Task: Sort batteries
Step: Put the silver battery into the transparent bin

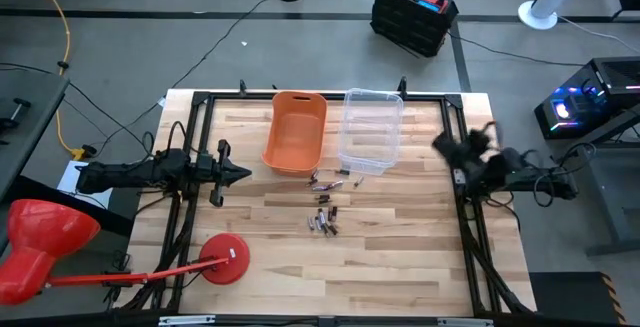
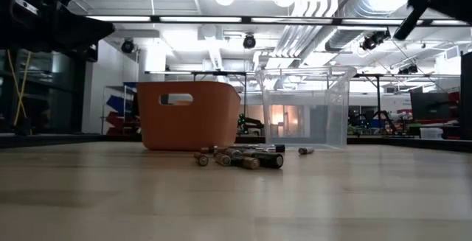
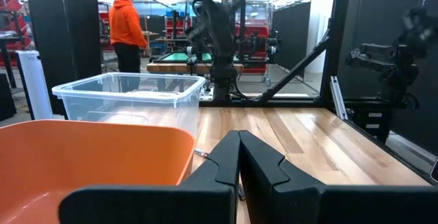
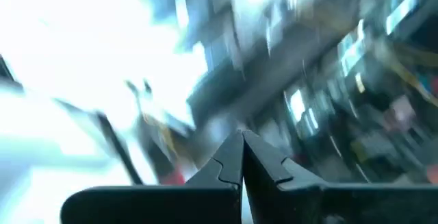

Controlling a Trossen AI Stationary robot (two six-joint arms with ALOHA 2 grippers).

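Several small batteries (image 1: 325, 215) lie loose on the wooden table just in front of an orange bin (image 1: 295, 132) and a clear plastic bin (image 1: 371, 130); in the low view the batteries (image 2: 240, 156) lie on their sides in a small heap. My left gripper (image 1: 245, 174) is shut and level at the table's left side, above the table and touching nothing. My right gripper (image 1: 440, 142) is shut at the table's right side, tilted upward and blurred; its wrist view shows the shut fingers (image 4: 241, 142) against the ceiling.
A red lamp-like stand (image 1: 222, 259) with a round base sits at the table's near left. A black frame (image 1: 200, 102) runs around the table's edges. A person in an orange hoodie (image 3: 126, 25) stands in the room beyond the table.
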